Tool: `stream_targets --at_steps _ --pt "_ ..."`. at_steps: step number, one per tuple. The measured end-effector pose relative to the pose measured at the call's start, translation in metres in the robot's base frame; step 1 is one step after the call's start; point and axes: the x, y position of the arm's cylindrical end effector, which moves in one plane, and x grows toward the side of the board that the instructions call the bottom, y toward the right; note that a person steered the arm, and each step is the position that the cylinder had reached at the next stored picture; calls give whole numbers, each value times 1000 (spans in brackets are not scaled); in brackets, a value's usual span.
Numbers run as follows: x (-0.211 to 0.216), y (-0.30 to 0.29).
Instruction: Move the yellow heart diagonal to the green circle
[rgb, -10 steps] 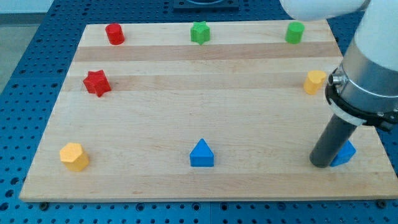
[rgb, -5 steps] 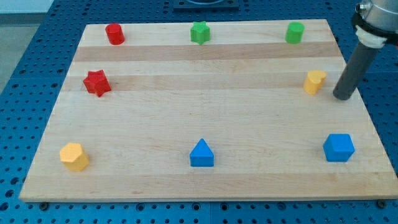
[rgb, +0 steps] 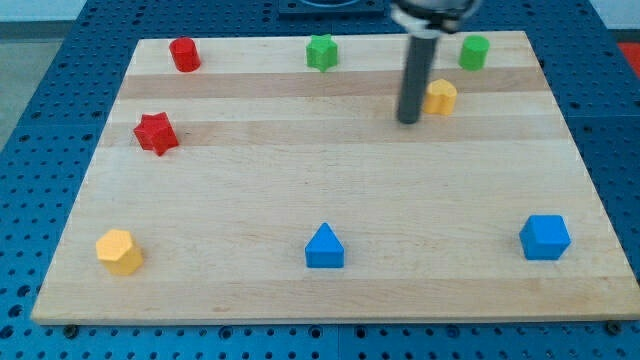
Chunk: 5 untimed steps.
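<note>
Camera view: my tip (rgb: 408, 120) just left of yellow heart (rgb: 440, 97), no hand visible.

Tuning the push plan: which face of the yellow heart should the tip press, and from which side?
No grip possible, only a push. The yellow heart already sits diagonally below-left of the green circle. My tip stands at its lower left; for any trim, press its flat left side, from the view's left.

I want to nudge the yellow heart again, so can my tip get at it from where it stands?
Probably yes. My tip sits just to the view's left of the yellow heart, nothing between them. The green circle lies beyond, toward the view's top right, out of the way.
</note>
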Motion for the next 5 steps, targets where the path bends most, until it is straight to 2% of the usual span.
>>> stream_targets --at_steps 2,4,5 --pt "28 -127" --pt "90 -238" --pt "90 -292"
